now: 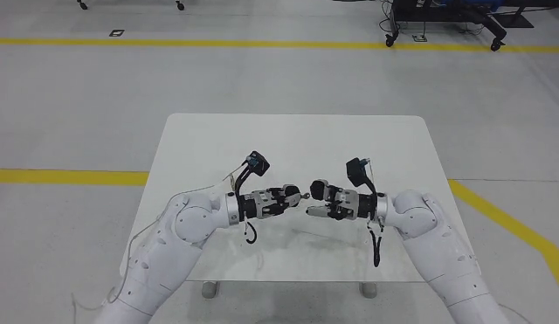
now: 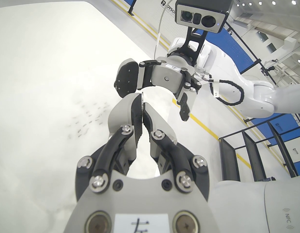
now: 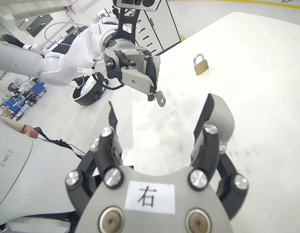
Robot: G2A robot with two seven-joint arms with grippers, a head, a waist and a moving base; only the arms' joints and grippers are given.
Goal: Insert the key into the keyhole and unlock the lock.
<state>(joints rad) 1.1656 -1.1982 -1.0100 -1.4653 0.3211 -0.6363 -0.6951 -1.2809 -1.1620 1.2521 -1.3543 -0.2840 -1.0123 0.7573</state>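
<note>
Over the near half of the white table [image 1: 349,141], the left gripper [image 2: 142,105] is clamped tight on the blade of the key [image 3: 161,99]. The key's long axis runs left to right in line with the fingers, and its round bow sticks out to the right towards the right gripper [image 1: 314,193], which faces it just beside, jaws spread wide and holding nothing. Farther off on the left part of the table sits the brass padlock [image 3: 201,64], well apart from both grippers, shackle closed and at the end away from them; whether it lies flat or stands I cannot tell.
</note>
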